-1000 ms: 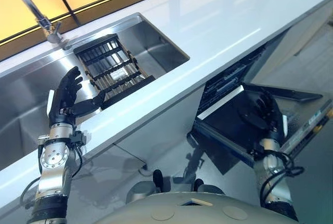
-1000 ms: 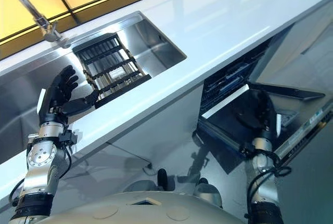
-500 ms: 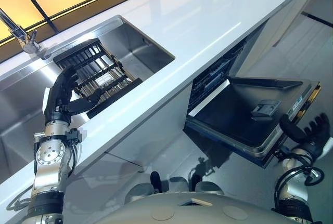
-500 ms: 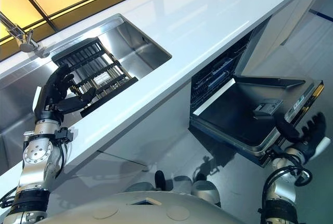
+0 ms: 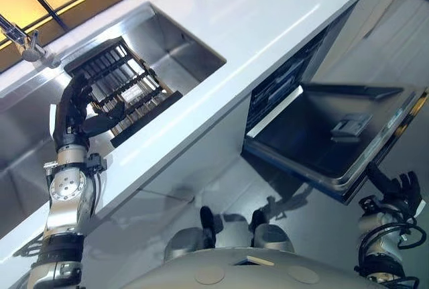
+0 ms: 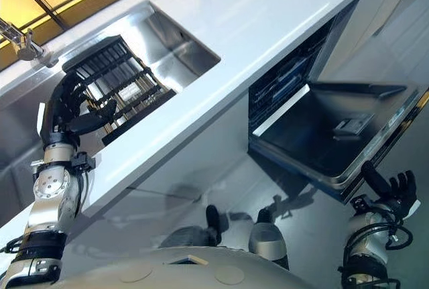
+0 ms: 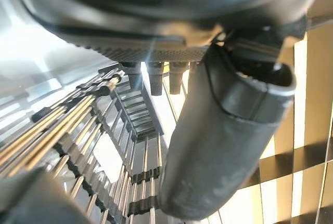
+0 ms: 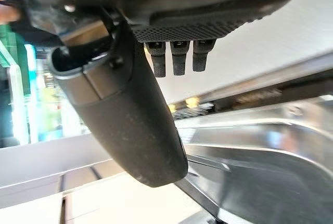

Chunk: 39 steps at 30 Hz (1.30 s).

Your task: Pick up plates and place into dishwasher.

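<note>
You'll find no plate clearly showing; something pale lies among the bars of the black dish rack (image 5: 124, 91) in the steel sink (image 5: 181, 41), but you cannot tell what it is. Your left hand (image 5: 70, 111) hovers at the rack's near side, fingers loosely spread and thumb out, holding nothing. The dishwasher (image 5: 288, 91) sits under the white counter (image 5: 268, 7), its door (image 5: 328, 141) dropped open. Your right hand (image 6: 392, 192) hangs just below the door's outer edge, fingers relaxed and empty. The tap (image 5: 20, 37) stands behind the sink.
</note>
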Tool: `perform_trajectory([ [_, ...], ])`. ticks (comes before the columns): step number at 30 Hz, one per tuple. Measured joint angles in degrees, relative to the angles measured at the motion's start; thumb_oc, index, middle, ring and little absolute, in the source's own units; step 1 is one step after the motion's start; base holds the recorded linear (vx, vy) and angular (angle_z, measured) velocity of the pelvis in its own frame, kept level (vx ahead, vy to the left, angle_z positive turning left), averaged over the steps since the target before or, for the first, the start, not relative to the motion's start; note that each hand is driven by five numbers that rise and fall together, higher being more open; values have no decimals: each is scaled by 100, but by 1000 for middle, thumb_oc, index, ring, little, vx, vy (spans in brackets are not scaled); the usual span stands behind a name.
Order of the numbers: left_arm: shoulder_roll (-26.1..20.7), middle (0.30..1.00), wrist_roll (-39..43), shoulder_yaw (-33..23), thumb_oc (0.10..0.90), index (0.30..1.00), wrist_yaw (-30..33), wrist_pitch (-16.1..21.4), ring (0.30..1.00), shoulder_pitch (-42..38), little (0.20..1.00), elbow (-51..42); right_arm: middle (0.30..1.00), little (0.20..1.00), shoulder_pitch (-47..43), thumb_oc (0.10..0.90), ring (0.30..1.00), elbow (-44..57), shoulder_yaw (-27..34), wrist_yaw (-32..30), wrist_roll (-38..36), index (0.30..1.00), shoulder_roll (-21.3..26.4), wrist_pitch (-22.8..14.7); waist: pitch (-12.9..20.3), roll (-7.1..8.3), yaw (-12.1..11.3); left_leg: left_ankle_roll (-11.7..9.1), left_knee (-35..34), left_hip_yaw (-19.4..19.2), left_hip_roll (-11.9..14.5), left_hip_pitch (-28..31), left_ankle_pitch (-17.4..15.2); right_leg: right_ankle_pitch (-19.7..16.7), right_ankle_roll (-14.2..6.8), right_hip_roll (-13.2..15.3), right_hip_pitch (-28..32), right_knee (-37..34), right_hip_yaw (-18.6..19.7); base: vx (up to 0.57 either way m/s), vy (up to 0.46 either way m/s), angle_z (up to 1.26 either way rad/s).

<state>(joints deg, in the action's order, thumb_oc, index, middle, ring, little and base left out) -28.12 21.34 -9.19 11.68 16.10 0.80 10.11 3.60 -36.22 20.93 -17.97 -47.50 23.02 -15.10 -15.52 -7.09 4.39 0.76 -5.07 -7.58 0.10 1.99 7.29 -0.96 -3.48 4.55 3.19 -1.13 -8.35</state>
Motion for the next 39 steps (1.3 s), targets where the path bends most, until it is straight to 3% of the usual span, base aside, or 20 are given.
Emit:
perform_trajectory([
  [3, -40, 900, 142, -4, 800, 900, 133, 231, 900, -418, 900, 0, 900, 900, -340, 800, 900, -75, 11, 351, -658, 900, 71, -189, -369, -147, -18, -21, 297, 9, 50, -428, 21, 153, 85, 19, -548, 563, -20, -133, -116, 1],
  [8, -478, 900, 361, -9, 800, 900, 191, 291, 900, -848, 900, -3, 900, 900, -772, 800, 900, -408, 56, 475, -1176, 900, 339, -260, -776, -84, -43, -88, 787, -28, 38, -963, -57, 788, 267, 220, -1583, 2116, -10, -66, -54, -1],
  [13, -624, 900, 637, -7, 800, 900, 204, 331, 900, -1243, 900, -17, 900, 900, -1226, 800, 900, -645, 87, 574, -2068, 900, 595, -280, -1209, -136, -54, -221, 1913, 24, -19, -1603, -430, 1430, 515, 469, -2331, 3537, -13, -16, -34, 9],
  [18, -618, 900, 809, 37, 800, 900, 183, 376, 900, -1440, 900, -56, 900, 900, -1310, 800, 900, -612, 67, 938, -2359, 900, 565, -333, -1231, -149, -58, -401, 2679, 330, -1, -2042, -645, 1744, 752, 491, -2724, 4251, -14, 5, -5, 2],
  [31, -523, 900, 823, 24, 800, 900, 117, 538, 900, -1300, 900, -235, 900, 900, -970, 800, 900, -138, 35, 2985, -2452, 900, 784, 530, -1319, -254, -80, -500, 3080, 484, 0, -2241, -799, 1795, 835, 479, -2944, 4551, -29, 4, 67, -8],
  [39, -415, 900, 769, -287, 800, 900, 224, 786, 900, -1079, 900, -226, 900, 900, -552, 800, 900, 1291, 9, 3804, -2625, 900, 763, 1337, -1341, -249, -76, -639, 3124, 477, 188, -2222, -874, 1723, 934, 461, -2926, 4434, -274, 18, 81, -21],
])
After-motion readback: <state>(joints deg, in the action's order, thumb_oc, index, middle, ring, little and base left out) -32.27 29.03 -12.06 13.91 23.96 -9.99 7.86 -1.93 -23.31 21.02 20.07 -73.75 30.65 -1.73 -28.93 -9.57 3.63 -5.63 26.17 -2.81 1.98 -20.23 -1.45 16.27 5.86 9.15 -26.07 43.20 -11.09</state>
